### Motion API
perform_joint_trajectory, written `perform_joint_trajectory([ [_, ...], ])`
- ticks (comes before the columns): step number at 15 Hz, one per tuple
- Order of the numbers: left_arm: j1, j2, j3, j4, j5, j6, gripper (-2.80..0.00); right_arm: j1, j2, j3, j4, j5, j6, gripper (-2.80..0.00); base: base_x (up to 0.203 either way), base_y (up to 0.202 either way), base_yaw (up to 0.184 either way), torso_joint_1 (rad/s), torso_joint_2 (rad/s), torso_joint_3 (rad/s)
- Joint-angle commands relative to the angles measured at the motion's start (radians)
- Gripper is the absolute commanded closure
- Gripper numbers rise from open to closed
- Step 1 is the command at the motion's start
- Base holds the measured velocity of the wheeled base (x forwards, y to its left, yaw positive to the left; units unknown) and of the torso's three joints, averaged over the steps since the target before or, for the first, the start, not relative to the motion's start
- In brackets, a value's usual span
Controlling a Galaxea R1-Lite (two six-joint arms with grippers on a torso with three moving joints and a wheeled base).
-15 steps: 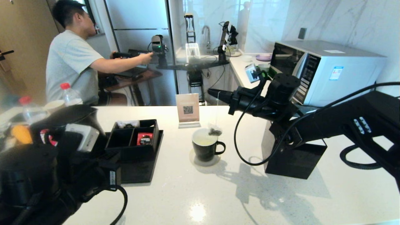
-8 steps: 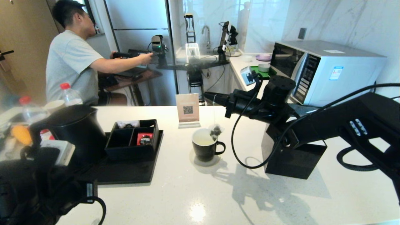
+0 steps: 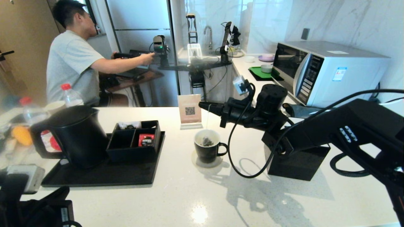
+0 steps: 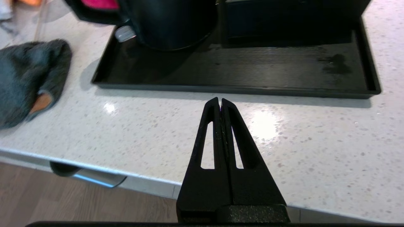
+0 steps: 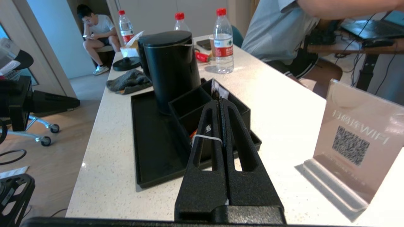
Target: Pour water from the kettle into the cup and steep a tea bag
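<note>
Now, from the head view, the right gripper [image 3: 204,105] hangs above the small black mug with white inside [image 3: 207,149], which stands mid-counter; its fingers are pressed together on the thin pale string [image 3: 208,117], and the small dark tea bag [image 3: 207,141] lies inside the mug. The matte black kettle [image 3: 75,135] stands on the black tray [image 3: 104,176] near the counter's left edge

The left wrist view shows the left gripper [image 4: 220,104], fingers together and empty, over the counter's front edge, before the tray [image 4: 233,85]

The right wrist view shows the string [image 5: 206,137] clamped between the fingers [image 5: 208,126]

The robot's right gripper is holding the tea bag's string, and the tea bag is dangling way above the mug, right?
Not quite. The right gripper does pinch the string, but the tea bag is down inside the cup, not dangling above it. The head view shows this.
</note>
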Motion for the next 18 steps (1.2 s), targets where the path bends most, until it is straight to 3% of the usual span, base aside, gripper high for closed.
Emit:
perform_joint_trajectory([
  [1,0.036,-0.031,0.007,-0.002,-0.002,-0.003,0.0,0.004,0.015,0.006,-0.008,0.004,0.001,0.0,0.0,0.0,0.0,0.0,0.0,0.0],
  [8,0.08,-0.133,0.007,0.062,-0.003,-0.017,0.0,0.009,0.03,0.02,-0.013,0.004,-0.034,0.0,0.0,0.0,0.0,0.0,0.0,0.0],
  [16,0.08,-0.57,0.007,0.477,-0.006,-0.02,0.0,0.009,0.027,0.023,-0.019,0.003,-0.037,0.0,0.0,0.0,0.0,0.0,0.0,0.0],
  [18,0.079,-0.688,0.003,0.563,-0.045,-0.02,0.0,0.009,0.027,0.023,-0.019,0.003,-0.037,0.0,0.0,0.0,0.0,0.0,0.0,0.0],
])
